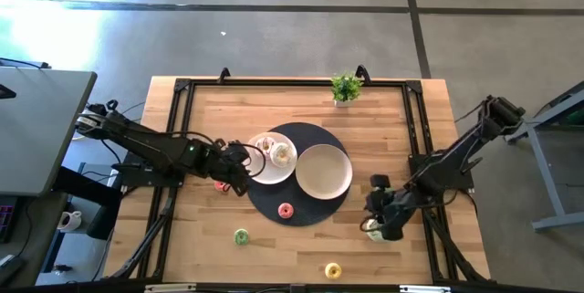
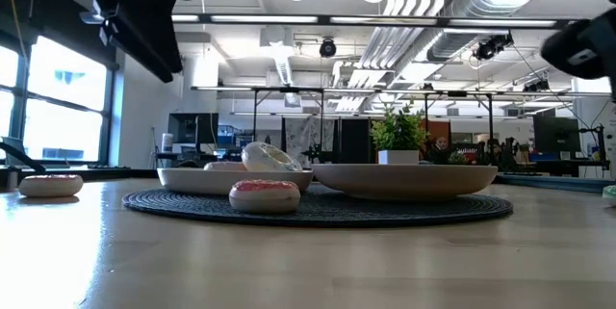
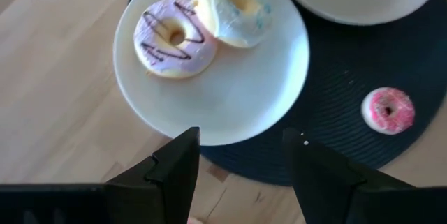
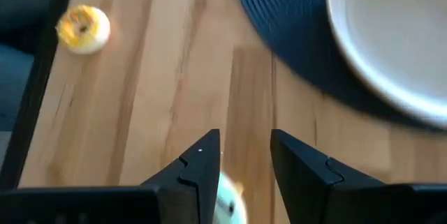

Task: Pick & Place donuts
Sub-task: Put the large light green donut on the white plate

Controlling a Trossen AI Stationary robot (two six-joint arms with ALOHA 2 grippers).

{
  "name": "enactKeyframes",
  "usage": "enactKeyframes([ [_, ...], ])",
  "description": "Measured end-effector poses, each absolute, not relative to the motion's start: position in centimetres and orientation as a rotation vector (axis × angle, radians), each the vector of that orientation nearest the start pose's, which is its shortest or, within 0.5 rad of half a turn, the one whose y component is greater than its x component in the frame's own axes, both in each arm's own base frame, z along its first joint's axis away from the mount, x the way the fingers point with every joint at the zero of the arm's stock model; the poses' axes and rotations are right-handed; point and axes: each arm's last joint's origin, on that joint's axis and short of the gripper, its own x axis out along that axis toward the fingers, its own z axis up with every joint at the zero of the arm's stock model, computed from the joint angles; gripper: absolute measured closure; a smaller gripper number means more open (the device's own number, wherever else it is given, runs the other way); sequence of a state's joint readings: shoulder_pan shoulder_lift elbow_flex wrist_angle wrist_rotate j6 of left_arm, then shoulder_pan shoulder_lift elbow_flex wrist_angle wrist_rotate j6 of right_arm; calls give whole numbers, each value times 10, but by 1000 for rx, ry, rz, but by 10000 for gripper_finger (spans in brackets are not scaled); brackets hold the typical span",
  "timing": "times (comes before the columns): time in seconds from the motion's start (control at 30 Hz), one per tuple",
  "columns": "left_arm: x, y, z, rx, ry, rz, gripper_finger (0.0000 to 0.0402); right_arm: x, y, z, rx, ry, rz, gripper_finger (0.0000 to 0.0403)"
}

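We can read no writing or labels anywhere. We count six donuts in the high view, with a seventh only partly seen. Two larger ones lie touching on the left white plate [image 3: 230, 105]: a pink-iced donut with dark drizzle lines [image 3: 174, 37] and a white-iced donut with blue flecks [image 3: 234, 5], which leans on it. A small pink sprinkled donut [image 1: 286, 210] rests on the round dark woven mat [image 1: 315, 138] at about 6 o'clock of it. On the bare wood lie a small green donut [image 1: 241, 236], a small yellow donut [image 1: 333, 271] toward the near edge, and a small red donut [image 1: 220, 185] just off the mat at 8 o'clock. A pale donut [image 4: 229, 203] shows only in part below the right arm's fingers.

There are two smooth round white plates; the second plate [image 1: 324, 171] sits on the mat at 3 o'clock of the first. A small green potted plant [image 1: 346, 88] stands at the far edge of the plank tabletop [image 1: 219, 120].

The left gripper [image 3: 241, 147] hovers over the first plate's edge at 9 o'clock, jaws apart and holding nothing. The right gripper [image 4: 244, 151] hangs low at 4 o'clock of the mat, jaws apart above the pale donut.
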State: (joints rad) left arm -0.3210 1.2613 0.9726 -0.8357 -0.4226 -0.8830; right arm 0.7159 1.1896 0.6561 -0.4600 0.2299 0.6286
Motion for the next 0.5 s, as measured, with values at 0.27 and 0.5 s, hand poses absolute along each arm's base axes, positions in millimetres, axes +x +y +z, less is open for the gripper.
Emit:
enactKeyframes([
  [0.27,226,-63,259,-396,895,519,200,145,139,186,26,1151,154,278],
  [0.5,226,-63,259,-400,889,516,200,133,144,171,22,1166,218,278],
])
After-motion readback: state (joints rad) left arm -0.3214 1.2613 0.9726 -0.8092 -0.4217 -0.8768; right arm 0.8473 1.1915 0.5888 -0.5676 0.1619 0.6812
